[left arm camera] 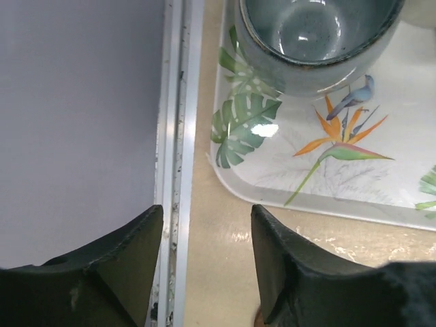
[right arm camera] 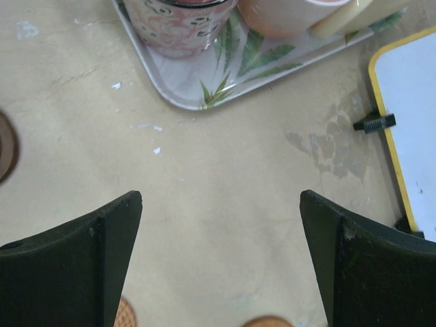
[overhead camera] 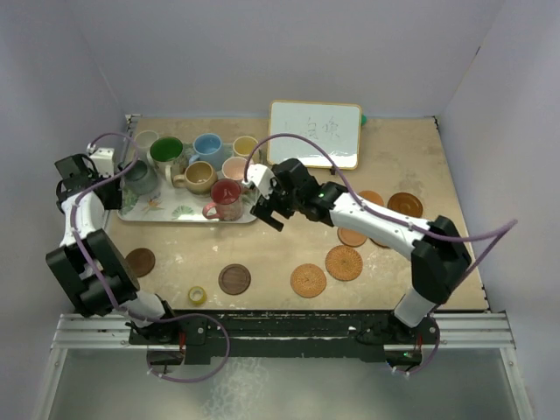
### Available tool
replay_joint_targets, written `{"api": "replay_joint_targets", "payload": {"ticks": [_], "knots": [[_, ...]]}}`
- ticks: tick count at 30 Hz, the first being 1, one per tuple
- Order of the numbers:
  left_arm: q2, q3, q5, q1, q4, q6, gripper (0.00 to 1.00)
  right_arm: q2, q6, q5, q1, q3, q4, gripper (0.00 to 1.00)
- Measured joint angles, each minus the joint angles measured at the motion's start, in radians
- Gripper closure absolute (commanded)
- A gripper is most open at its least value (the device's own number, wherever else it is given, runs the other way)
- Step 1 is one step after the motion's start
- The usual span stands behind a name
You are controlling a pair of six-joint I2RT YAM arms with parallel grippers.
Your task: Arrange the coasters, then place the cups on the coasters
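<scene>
Now we are hovering the right gripper (right arm camera: pixel 221 197), jaws wide apart and empty, just right of the red cup (overhead camera: pixel 226 199) on the tray (overhead camera: pixel 171 211) in the top view, so that arm is nearer; the left gripper (left arm camera: pixel 206 225), jaws also parted on nothing, is sitting off the tray's left edge, the grey cup (left arm camera: pixel 317 41) at upper right of its view; coasters (overhead camera: pixel 308 280) are lying scattered lower centre and right

I see soft, even overhead light, faint shadows on the desk (overhead camera: pixel 262 254); small glare spot on the tray (left arm camera: pixel 327 184); wrist views slightly soft.
</scene>
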Motion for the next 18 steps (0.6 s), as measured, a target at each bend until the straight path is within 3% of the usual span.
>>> {"api": "replay_joint_targets", "payload": {"ticks": [6, 12, 18], "knots": [[-0.209, -0.05, -0.003, 0.0, -0.038, -0.008, 0.31, -0.176, 0.003, 0.001, 0.0, -0.051, -0.089, 0.0], [-0.409, -0.061, 0.079, 0.0, -0.121, -0.006, 0.27, -0.359, 0.002, 0.005, -0.025, -0.107, -0.158, 0.0], [-0.539, -0.097, 0.234, -0.018, -0.236, 0.049, 0.26, -0.523, -0.016, -0.003, -0.16, -0.195, -0.231, 0.0]]}}
